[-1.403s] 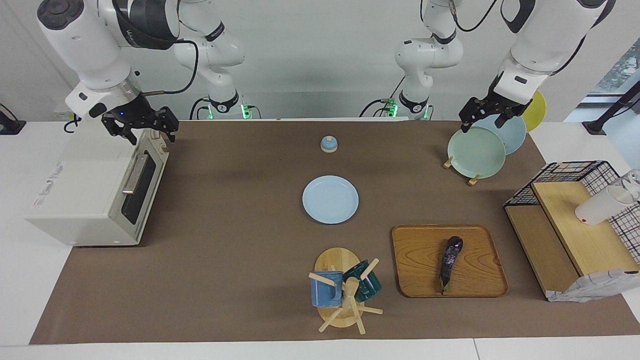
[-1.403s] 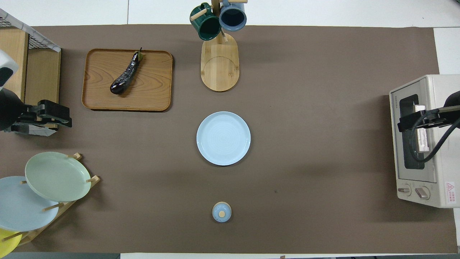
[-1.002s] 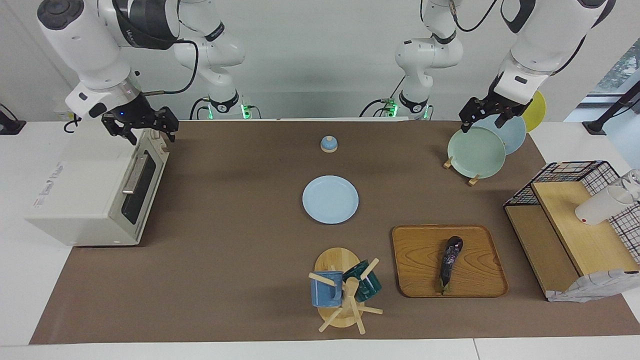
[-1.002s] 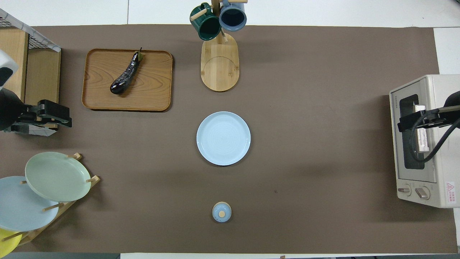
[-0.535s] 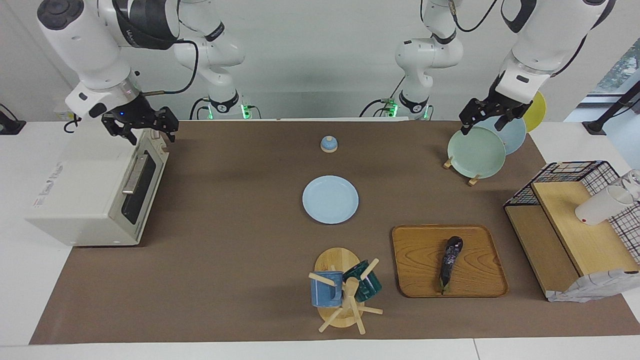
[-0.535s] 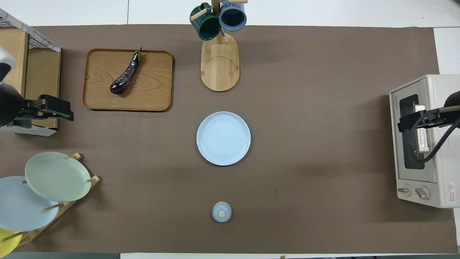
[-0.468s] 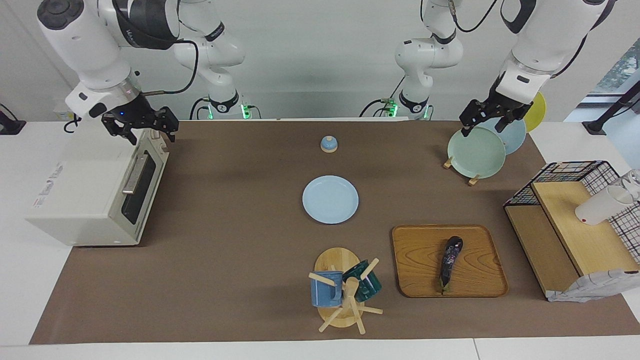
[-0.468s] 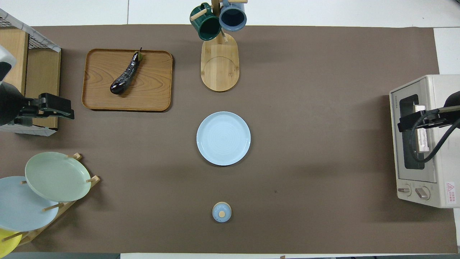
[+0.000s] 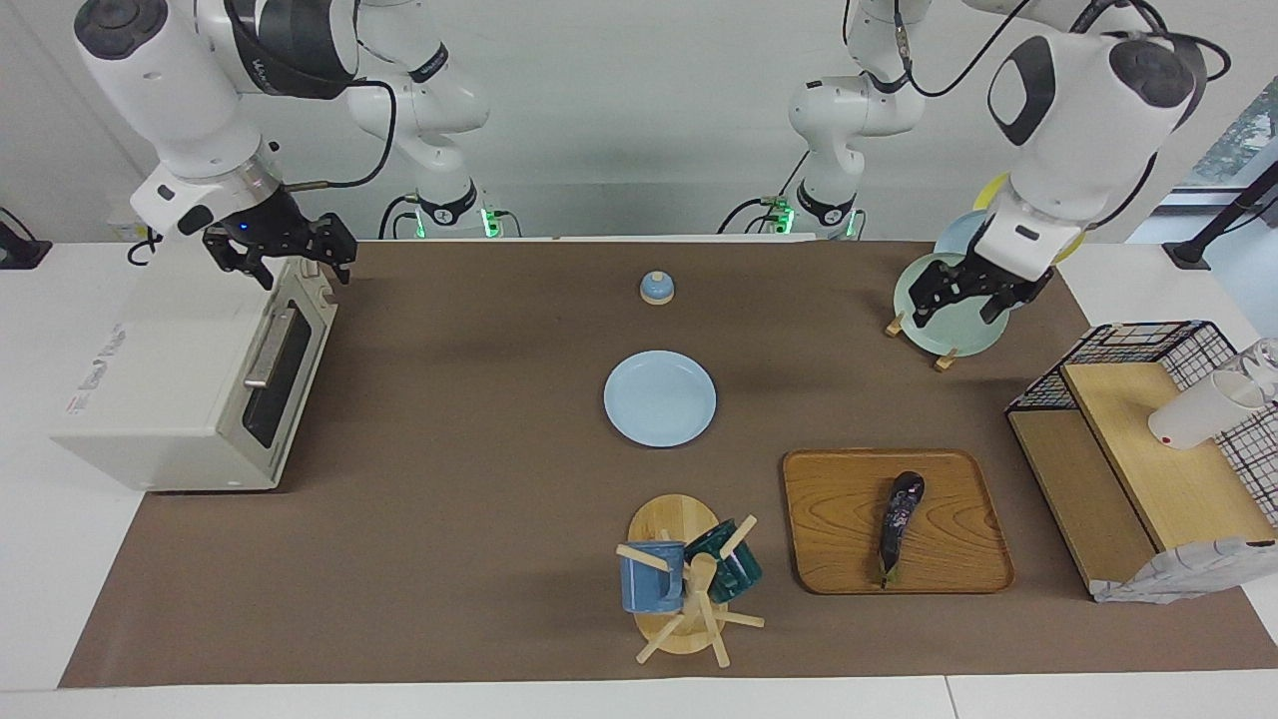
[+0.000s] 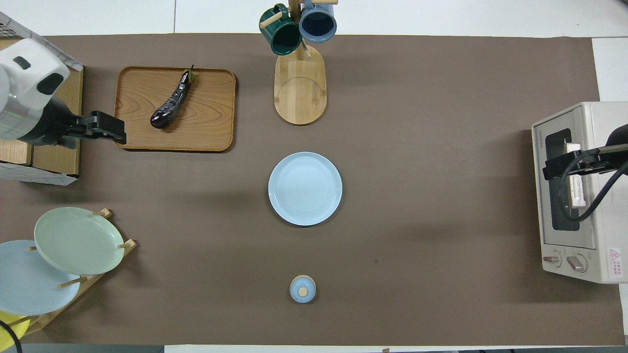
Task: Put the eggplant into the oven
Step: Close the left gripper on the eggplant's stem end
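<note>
The dark purple eggplant (image 9: 899, 524) (image 10: 171, 100) lies slantwise on a wooden tray (image 9: 839, 499) (image 10: 211, 122) at the left arm's end of the table. The white oven (image 9: 170, 379) (image 10: 588, 196) stands at the right arm's end with its glass door closed. My left gripper (image 9: 954, 305) (image 10: 115, 132) hangs open and holds nothing, over the mat between the plate rack and the tray. My right gripper (image 9: 300, 268) (image 10: 552, 169) waits open and holds nothing above the oven's top front edge.
A light blue plate (image 9: 659, 397) (image 10: 304, 188) lies mid-table. A mug tree (image 9: 684, 579) (image 10: 299, 83) with two mugs stands beside the tray. The plate rack (image 9: 939, 335) (image 10: 78, 240), a wooden shelf with a wire basket (image 9: 1138, 449) and a small blue lidded pot (image 9: 656, 288) (image 10: 302, 288) stand around.
The left arm has swung down and away from the robots, from above the plate rack toward the tray with the eggplant. The right arm has stayed still over the oven.
</note>
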You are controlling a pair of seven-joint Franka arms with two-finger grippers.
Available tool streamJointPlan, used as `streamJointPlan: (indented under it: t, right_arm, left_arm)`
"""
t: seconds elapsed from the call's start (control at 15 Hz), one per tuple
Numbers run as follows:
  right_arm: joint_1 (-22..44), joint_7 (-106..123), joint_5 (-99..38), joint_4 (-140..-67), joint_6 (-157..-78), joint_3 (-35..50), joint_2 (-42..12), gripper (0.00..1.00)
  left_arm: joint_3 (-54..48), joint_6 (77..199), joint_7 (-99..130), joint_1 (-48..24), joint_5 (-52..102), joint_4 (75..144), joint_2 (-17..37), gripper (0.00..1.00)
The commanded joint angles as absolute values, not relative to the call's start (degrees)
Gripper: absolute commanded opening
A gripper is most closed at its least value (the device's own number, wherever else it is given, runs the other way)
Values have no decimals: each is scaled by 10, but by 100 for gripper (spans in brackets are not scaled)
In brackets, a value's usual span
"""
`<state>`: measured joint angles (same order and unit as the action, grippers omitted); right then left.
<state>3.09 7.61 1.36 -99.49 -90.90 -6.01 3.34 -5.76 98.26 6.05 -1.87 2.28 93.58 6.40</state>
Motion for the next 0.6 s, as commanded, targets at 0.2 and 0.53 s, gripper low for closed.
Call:
streamJointPlan:
  t: [0.2,0.53]
  right_arm:
    - [28,66,12,-988,-896,-59,33,100]
    - [27,66,13,-988,-895,-59,33,100]
  left_arm:
    - [-62,1076,-34,-14,25,838,257,100]
    - [-62,1111,-74,-25,-18,769,359,100]
